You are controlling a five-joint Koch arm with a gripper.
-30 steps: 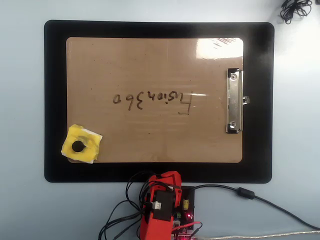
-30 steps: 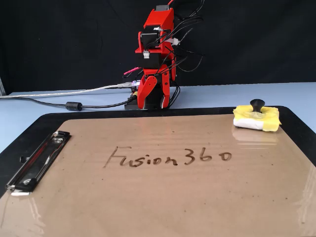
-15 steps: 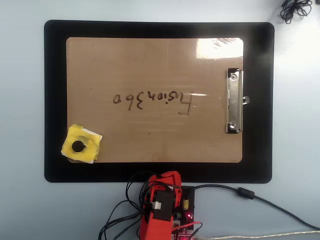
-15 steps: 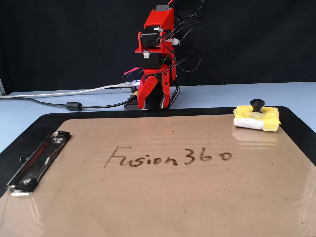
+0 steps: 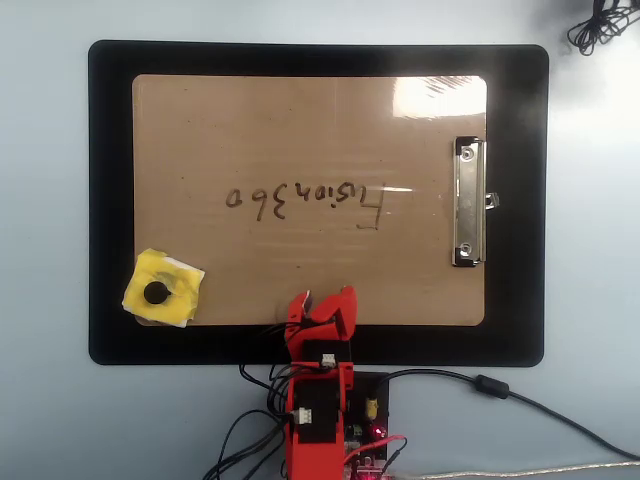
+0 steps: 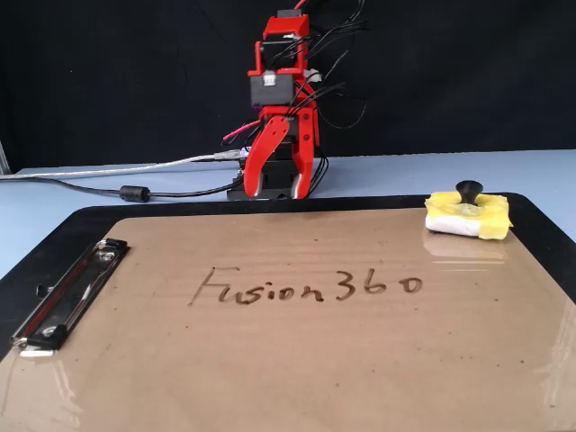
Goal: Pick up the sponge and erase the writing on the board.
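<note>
The tan board (image 5: 300, 130) lies on a black mat (image 5: 110, 200); the fixed view shows it too (image 6: 270, 360). The dark writing "Fusion360" (image 5: 305, 203) runs across its middle, upside down from above and upright in the fixed view (image 6: 306, 288). The yellow sponge (image 5: 165, 292) with a black knob sits on the board's near-left corner in the overhead view, and at the far right in the fixed view (image 6: 468, 216). My red gripper (image 5: 322, 297) hangs over the board's edge by the arm's base, right of the sponge and apart from it. Its jaws are slightly apart and empty (image 6: 277, 191).
A silver clip (image 5: 467, 200) sits on the board's right short edge in the overhead view, left in the fixed view (image 6: 67, 297). Cables (image 5: 500, 390) run from the arm's base across the pale blue table. A black cable bundle (image 5: 600, 30) lies at the top right.
</note>
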